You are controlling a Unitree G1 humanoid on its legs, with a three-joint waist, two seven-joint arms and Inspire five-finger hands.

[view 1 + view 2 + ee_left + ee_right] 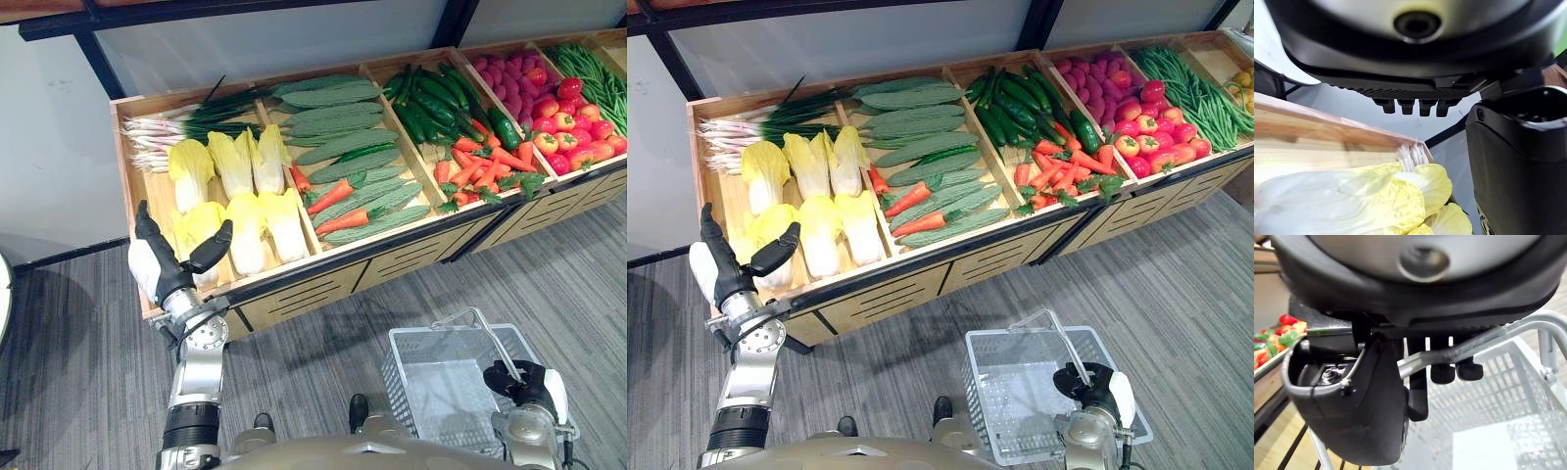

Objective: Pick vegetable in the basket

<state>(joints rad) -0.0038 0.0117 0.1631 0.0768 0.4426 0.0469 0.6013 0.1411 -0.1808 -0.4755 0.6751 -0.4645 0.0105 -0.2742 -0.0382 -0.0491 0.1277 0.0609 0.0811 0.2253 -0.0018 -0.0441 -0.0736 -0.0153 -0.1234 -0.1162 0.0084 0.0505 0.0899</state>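
Left hand: fingers straight, thumb spread, holding nothing, over the display stand's front-left corner.
Napa cabbages: leftmost compartment, long axes front to back, white bases toward the front edge, yellow leaves toward the back.
Right hand: clenched round the plastic basket's handle.

Left robot hand hides part of a cabbage; right robot hand hides part of the basket handle.

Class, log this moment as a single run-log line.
left hand: open, by front cabbages | right hand: shut on basket handle | basket: no vegetables inside
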